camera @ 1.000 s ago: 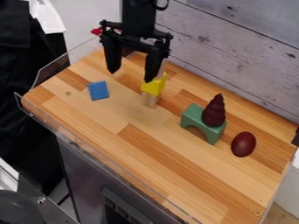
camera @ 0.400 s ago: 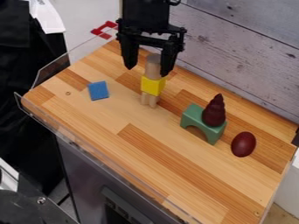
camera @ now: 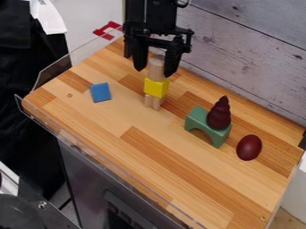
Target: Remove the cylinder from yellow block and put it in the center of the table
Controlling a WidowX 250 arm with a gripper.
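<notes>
Since the first frame the gripper (camera: 155, 72) has shifted across to the cylinder (camera: 156, 68), and the gap between its fingers has narrowed. They now stand partly apart, one on either side of the cylinder's upper part. From where I sit they look very near the wood, perhaps touching it, but I see no firm hold. The cylinder is upright on the yellow block (camera: 156, 88), which rests on pale supports (camera: 149, 100) on the table (camera: 173, 174).

So I'd call only the lining-up nearly done. Closing, lifting clear and setting down mid-table are all left. I'd want a straight lift, as a sideways nudge could topple the stack. The green arch (camera: 197, 119) stands well apart from it.
</notes>
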